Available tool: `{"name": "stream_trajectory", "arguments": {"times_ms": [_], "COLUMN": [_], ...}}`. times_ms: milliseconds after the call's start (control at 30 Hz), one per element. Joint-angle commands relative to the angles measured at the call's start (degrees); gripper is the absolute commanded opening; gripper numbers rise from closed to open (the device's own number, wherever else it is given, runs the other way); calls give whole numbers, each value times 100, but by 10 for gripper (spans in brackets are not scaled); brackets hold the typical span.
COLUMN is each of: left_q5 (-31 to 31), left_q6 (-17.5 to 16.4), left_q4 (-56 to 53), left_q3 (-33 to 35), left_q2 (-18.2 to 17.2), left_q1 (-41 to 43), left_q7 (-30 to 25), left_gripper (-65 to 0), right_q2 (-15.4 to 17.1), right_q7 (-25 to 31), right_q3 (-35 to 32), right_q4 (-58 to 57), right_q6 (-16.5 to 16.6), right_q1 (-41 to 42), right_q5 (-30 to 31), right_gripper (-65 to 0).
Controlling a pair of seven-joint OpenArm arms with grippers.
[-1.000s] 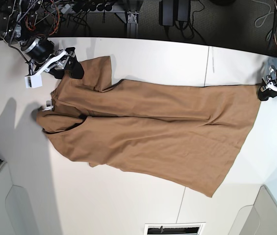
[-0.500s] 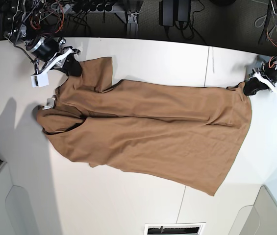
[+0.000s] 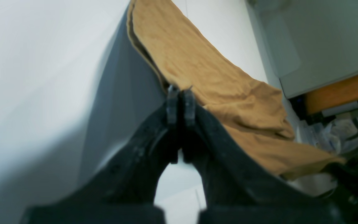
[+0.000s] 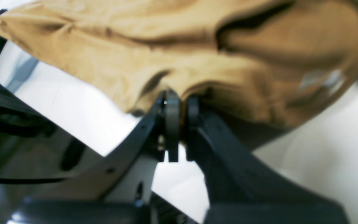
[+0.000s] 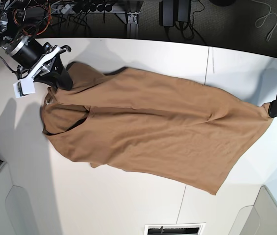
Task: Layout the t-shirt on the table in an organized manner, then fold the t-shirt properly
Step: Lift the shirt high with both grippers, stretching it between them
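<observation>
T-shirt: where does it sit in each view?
Base: the t-shirt spreads across the table, pulled between both pincers.
Left wrist: tan strip from top centre to right, its edge at the left pincer.
Right wrist: fills the top, bunched at the right pincer.
Shared landmark: white tabletop.

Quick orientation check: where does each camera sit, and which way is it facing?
Base: overhead, looking down on the table and t-shirt; both arms show at the far corners.
Left wrist: behind the left tool, shut on the t-shirt's edge.
Right wrist: behind the right tool, shut on bunched fabric.
All three show the t-shirt.
</observation>
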Motion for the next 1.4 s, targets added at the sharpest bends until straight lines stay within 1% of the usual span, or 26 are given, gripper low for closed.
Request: {"name": "stream_trajectory", "arguments": {"times_ms": [0, 100, 167, 300, 367, 433, 500, 567, 600, 667, 767, 800, 867, 967, 1100, 1133, 1233, 1367], "left_q5": [-202, -202, -202, -202, -202, -202, -202, -202, 2, 605, 1550, 1759, 1893, 1856, 1488, 1360, 715, -192], "left_q6": [-91, -91, -91, -91, -91, -91, -91, -91, -91, -91, -91, -91, -91, -91, -91, -91, -91, -91], "left_q4": [181, 470, 673, 1045, 1209, 1327, 1355, 1338, 1318, 1189, 846, 723, 511, 448, 450, 450, 461, 614], "left_q3": [-162, -516, -796, -1381, -1567, -1622, -1593, -1416, -1235, -638, 332, 553, 758, 686, 481, 415, 127, -490], "left_q2": [-144, -144, -107, 70, 138, 133, 109, 96, 50, -72, -216, -256, -289, -291, -278, -258, -225, -225], "left_q1": [-20, 170, 295, 494, 584, 601, 557, 269, 59, -407, -1104, -1329, -1720, -2004, -2059, -2057, -2002, -1569], "left_q7": [-111, -107, -107, -107, -142, -415, -901, -1222, -1290, -1493, -2168, -2299, -2337, -2341, -2297, -2197, -1552, -1012], "left_gripper": [-650, -650, -650, -650, -650, -650, -650, -650, -650, -650, -650, -650, -650, -650, -650, -650, -650, -650], "right_q2": [83, 216, 273, 269, 269, 271, 269, 271, 271, 269, 273, 275, 273, 273, 273, 271, 269, 256], "right_q7": [109, 107, 101, -103, -103, -2, 350, 656, 717, 748, 817, 813, 800, 809, 721, 614, 251, 245], "right_q3": [61, 216, 385, 782, 968, 1104, 1174, 1178, 1176, 1176, 1176, 1176, 1176, 1178, 1182, 1182, 1231, 1408], "right_q4": [236, 595, 793, 1121, 1217, 1241, 1239, 1185, 1121, 907, 376, 177, -103, -103, 42, 101, 361, 911], "right_q6": [28, 28, 116, 162, 162, 162, 155, 149, 122, 109, 107, 107, 90, 85, 85, 85, 85, 87], "right_q1": [-66, -313, -433, -520, -518, -485, -448, -240, -37, 472, 1163, 1327, 1528, 1622, 1591, 1589, 1539, 1130], "right_q5": [131, 238, 420, 761, 802, 822, 647, 317, 234, 162, -249, -343, -319, -197, -146, -118, 162, 243], "right_gripper": [-650, -650, -650, -650, -650, -650, -650, -650, -650, -650, -650, -650, -650, -650, -650, -650, -650, -650]}}
